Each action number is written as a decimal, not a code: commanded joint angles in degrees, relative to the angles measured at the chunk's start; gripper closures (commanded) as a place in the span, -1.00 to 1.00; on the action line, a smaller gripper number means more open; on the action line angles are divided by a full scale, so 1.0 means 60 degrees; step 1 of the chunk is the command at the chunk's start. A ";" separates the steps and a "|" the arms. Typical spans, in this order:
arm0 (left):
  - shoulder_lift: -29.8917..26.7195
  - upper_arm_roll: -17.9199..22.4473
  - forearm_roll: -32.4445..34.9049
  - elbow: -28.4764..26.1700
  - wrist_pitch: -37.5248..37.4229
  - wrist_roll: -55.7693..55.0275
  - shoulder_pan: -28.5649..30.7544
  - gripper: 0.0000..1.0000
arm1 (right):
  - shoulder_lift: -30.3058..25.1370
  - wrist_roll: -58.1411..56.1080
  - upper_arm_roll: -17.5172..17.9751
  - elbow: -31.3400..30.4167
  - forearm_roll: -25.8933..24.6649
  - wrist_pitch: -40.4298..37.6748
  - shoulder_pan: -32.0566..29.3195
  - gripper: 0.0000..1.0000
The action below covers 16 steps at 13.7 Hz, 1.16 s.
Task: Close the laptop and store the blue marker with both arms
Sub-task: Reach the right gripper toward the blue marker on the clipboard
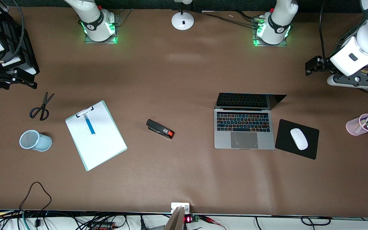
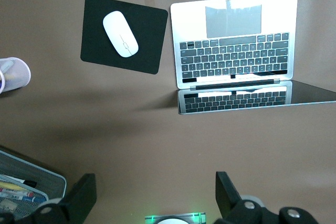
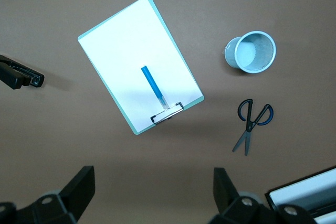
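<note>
Blue marker on clipboard; both grippers' fingers wide, visible from wrists.

The brown table carries 8 things. From the right arm's end: scissors, mesh cup, clipboard, stapler, open laptop, with a mouse pad at its 3 o'clock, pink pen cup. Lamp base at the table's 12 o'clock edge.
</note>
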 commanded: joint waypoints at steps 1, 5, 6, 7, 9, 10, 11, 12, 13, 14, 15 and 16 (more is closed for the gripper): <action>0.0123 -0.0024 -0.0083 0.0304 -0.0240 -0.0030 0.0091 -1.00 | -0.0154 0.0162 0.0120 -0.0025 -0.0113 -0.0034 -0.0067 -1.00; 0.0137 -0.0024 -0.0083 0.0290 -0.0240 -0.0016 0.0208 -1.00 | -0.0081 0.0148 0.0120 -0.0011 -0.0128 -0.0005 -0.0067 -1.00; 0.0137 -0.0024 -0.0083 0.0290 -0.0240 -0.0030 0.0223 -1.00 | -0.0051 0.0148 0.0120 -0.0025 -0.0128 0.0053 -0.0067 -1.00; 0.0123 -0.0024 -0.0083 0.0290 -0.0240 -0.0030 0.0223 -1.00 | 0.0079 0.0148 0.0120 -0.0011 -0.0128 0.0082 -0.0082 -1.00; 0.0123 -0.0024 -0.0098 0.0290 -0.0240 -0.0030 0.0223 -1.00 | 0.0212 0.0133 0.0120 -0.0010 -0.0114 0.0097 -0.0111 -1.00; 0.0123 -0.0024 -0.0098 0.0290 -0.0240 -0.0030 0.0223 -1.00 | 0.0343 0.0133 0.0120 -0.0010 -0.0099 0.0112 -0.0126 -1.00; 0.0137 -0.0024 -0.0098 0.0290 -0.0240 -0.0030 0.0223 -1.00 | 0.0504 0.0133 0.0120 -0.0010 -0.0084 0.0112 -0.0111 -1.00; 0.0137 -0.0024 -0.0098 0.0290 -0.0240 -0.0030 0.0237 -1.00 | 0.0549 0.0162 0.0120 -0.0010 -0.0069 0.0141 -0.0097 -1.00; 0.0137 -0.0024 -0.0112 0.0290 -0.0240 -0.0030 0.0252 -1.00 | 0.0724 0.0162 0.0120 -0.0010 -0.0069 0.0214 -0.0082 -1.00; 0.0137 -0.0024 -0.0127 0.0290 -0.0240 -0.0045 0.0325 -1.00 | 0.0841 0.0177 0.0135 -0.0010 0.0003 0.0476 -0.0082 -1.00; 0.0137 -0.0024 -0.0156 0.0290 -0.0240 -0.0030 0.0354 -1.00 | 0.1046 0.0177 0.0135 -0.0010 0.0018 0.0768 -0.0067 -1.00; 0.0137 -0.0024 -0.0156 0.0290 -0.0254 -0.0030 0.0369 -1.00 | 0.1222 0.0076 0.0135 -0.0010 0.0033 0.0989 -0.0096 -1.00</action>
